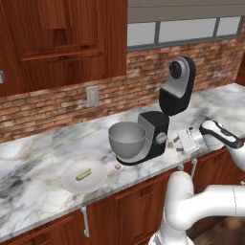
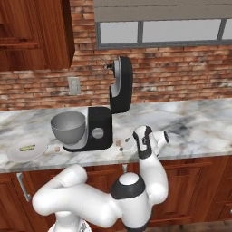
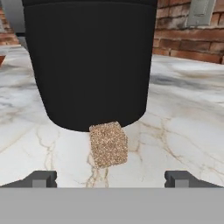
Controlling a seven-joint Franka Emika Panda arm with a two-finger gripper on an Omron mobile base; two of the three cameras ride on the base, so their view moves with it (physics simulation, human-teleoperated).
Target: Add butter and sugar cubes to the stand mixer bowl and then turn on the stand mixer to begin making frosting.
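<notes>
Landmark: the stand mixer (image 1: 160, 129) stands on the marble counter (image 1: 38, 158), black, its head tilted up and back toward the brick wall.
Gripper: the gripper (image 3: 111, 177) sits low over the counter on the side of the stand mixer away from its bowl, jaws spread wide with nothing between them (the two dark fingertips (image 3: 41, 178) stand well apart at the bottom of the hand view).
Sugar cube by the hand: one of the sugar cubes (image 3: 108, 144) lies on the counter against the foot of the stand mixer's base, straight ahead of the gripper and centred between its fingertips, near but not touched.
Second sugar cube: another cube (image 1: 117, 166) lies on the counter in front of the stand mixer, near the counter's front edge.
Bowl: the stand mixer bowl (image 1: 127, 139) sits on the mixer's base, on the far side from the gripper.
Butter: the butter (image 1: 83, 175) lies on a white plate (image 1: 98, 179), beyond the bowl from the stand mixer, well apart from the gripper.
</notes>
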